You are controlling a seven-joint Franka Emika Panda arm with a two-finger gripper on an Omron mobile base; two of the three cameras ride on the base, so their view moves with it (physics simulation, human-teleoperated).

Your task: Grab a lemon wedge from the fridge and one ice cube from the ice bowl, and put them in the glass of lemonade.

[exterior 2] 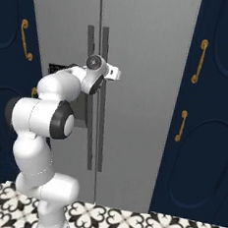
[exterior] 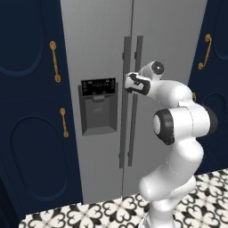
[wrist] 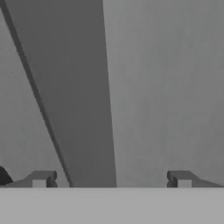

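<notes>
1. The gripper sits right up at the fridge, fingers spread wide, pinching nothing.
2. A dark door handle runs between the fingertips.
3. The tall grey fridge has both doors closed, contents hidden; a black dispenser sits in its left door.
4. Navy cabinets flank it.

A home kitchen: a tall steel two-door fridge with a dispenser stands between navy cabinets with gold handles, and the near floor has black-and-white patterned tiles.
</notes>
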